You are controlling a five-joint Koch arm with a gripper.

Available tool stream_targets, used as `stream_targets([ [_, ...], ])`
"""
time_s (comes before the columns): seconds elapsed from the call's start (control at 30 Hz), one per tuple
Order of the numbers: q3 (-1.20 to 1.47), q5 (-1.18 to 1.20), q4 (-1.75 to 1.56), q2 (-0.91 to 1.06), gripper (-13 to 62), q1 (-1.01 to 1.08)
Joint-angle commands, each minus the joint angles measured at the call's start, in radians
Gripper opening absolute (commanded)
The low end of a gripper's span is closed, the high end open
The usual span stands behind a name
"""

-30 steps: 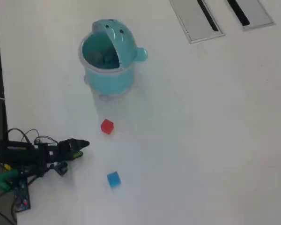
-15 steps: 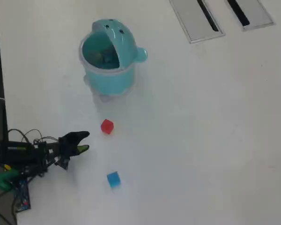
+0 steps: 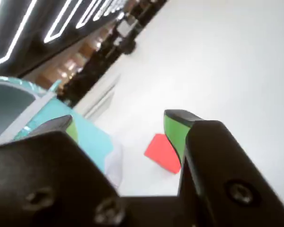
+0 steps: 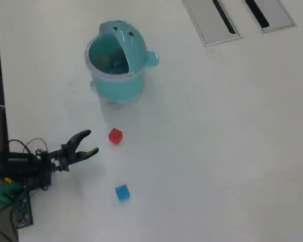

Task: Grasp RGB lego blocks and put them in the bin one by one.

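Surface (image 4: 217, 151): white, wide, mostly bare; two grey slotted panels (image 4: 212, 20) lie at its far edge in the overhead view.

Bin (image 4: 116, 63): light teal, round, whale-shaped, lid tipped back so the mouth faces up. Something dim lies inside, too blurred to name; the yellow-green block is nowhere on the surface, so it may be that, though this cannot be told. In the wrist view the bin (image 3: 19, 109) fills the left edge.

Arm (image 4: 25, 166): black, reaching in from the left edge of the overhead view, low over the surface, cables trailing at its base.

Gripper (image 4: 87, 142): jaws spread wide, nothing between them, green pads showing. In the wrist view the gripper (image 3: 120, 130) frames the red block.

Red block (image 4: 115, 136): loose on the surface, just beside the gripper's tips, between arm and bin. Wrist view shows the red block (image 3: 163, 152) near the right-hand pad.

Blue block (image 4: 122, 192): loose, nearer the camera's bottom edge, well apart from the bin.

Step in hand, as judged: approach to the red block. Next move calls for advancing until the block sits between the pads, then closing squarely on it.
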Motion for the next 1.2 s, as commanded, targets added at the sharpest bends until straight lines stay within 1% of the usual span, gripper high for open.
stream_targets([
  [0.0,0.021,-0.083,-0.084,0.054,32.9,-0.009],
  [0.23,-0.021,-0.279,-0.121,0.055,31.9,-0.051],
  [0.47,-0.123,-0.408,-0.124,0.057,31.2,-0.117],
  [0.67,-0.212,-0.502,0.025,0.064,31.6,-0.144],
  [0.77,-0.268,-0.502,0.104,0.064,31.6,-0.170],
  [0.9,-0.293,-0.600,0.135,0.060,31.6,-0.210],
  [1.0,-0.360,-0.641,0.265,0.060,31.6,-0.219],
  [1.13,-0.414,-0.776,0.350,0.060,31.7,-0.233],
  [1.17,-0.440,-0.793,0.413,0.058,31.7,-0.232],
])
